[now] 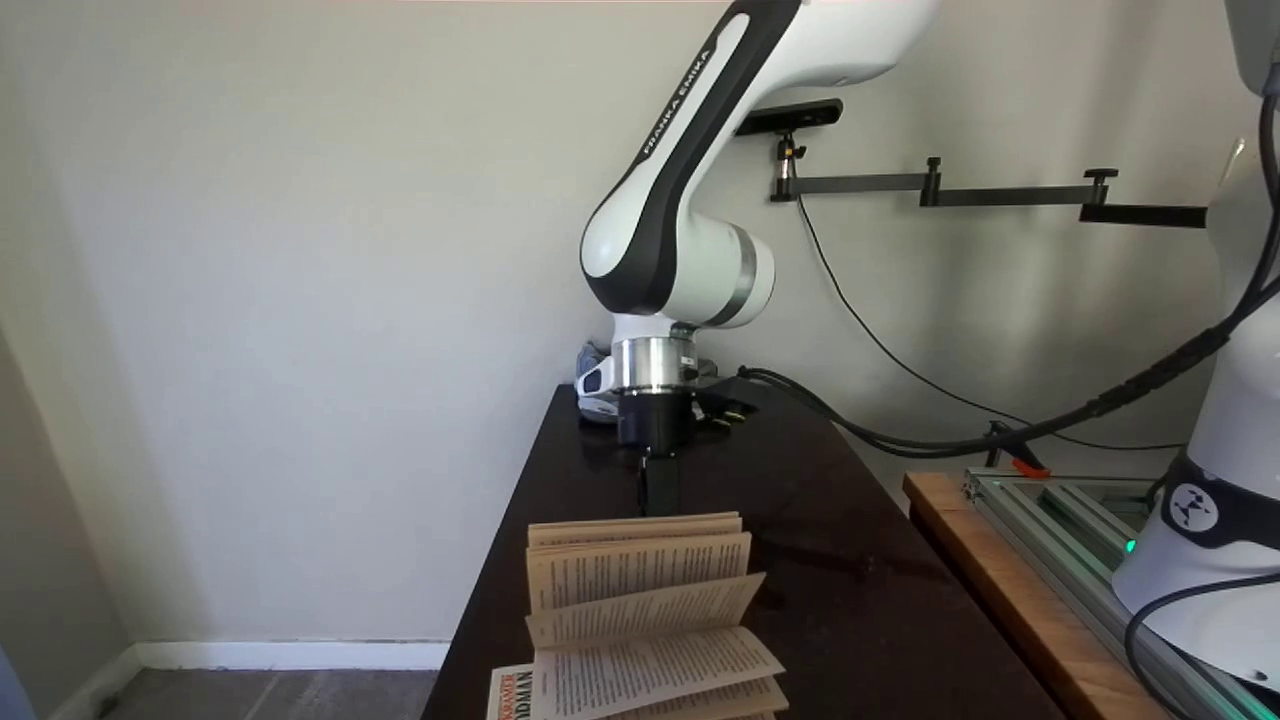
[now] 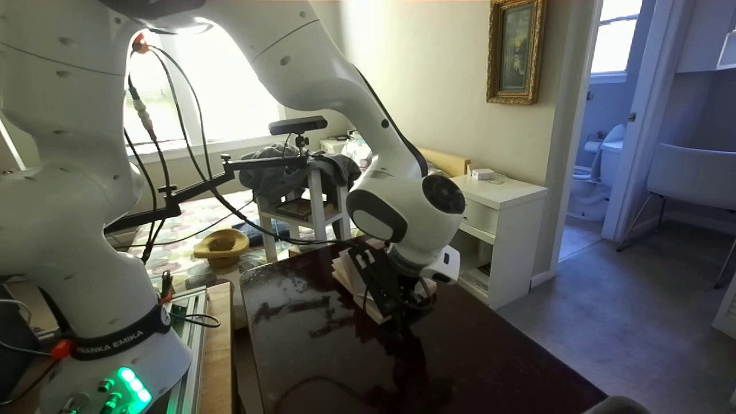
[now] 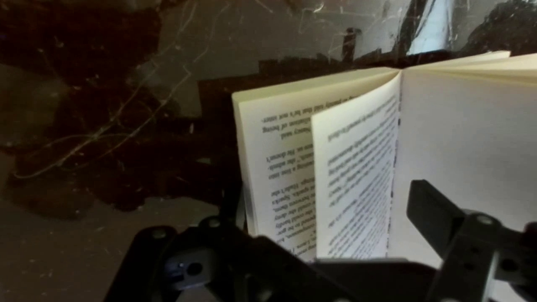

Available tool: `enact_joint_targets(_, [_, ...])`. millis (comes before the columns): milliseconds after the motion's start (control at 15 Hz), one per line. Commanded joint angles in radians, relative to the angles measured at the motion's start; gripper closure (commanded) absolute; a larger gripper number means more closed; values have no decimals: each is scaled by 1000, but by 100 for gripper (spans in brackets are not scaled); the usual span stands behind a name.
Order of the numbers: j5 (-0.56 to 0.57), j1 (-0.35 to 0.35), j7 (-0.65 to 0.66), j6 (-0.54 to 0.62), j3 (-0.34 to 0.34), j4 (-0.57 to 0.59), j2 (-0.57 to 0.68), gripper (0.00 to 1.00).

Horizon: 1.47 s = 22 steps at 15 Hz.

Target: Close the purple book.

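Wrist view: spread fingers, grasping nothing, straddle the left pages of the open paperback, near the edge of the worktop away from the robot's base. Squeezing could crease the raised leaf between them; a shove could slide the unheld paperback off. Beyond, a white nightstand holds items too dim to name.

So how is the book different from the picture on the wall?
The book is open with its pages fanned; the picture is flat. The book is on the table; the picture hangs on the wall. The book's pages are pale tan; the picture is greenish grey in a gold frame. Both have corners.
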State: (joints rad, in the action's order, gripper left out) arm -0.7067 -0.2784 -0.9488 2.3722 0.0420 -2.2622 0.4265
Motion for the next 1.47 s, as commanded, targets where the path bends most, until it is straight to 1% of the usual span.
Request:
enact_joint_targets(0, [-67,-18,-45,-58,22,48,41,0])
enact_joint_targets(533, [-174,-11,-105,-114,9,68,21,0])
enact_joint_targets(800, [-207,-6,-137,-155,3,75,12,0])
enact_joint_targets(1400, [-200,16,-176,-303,-28,69,-54,0])
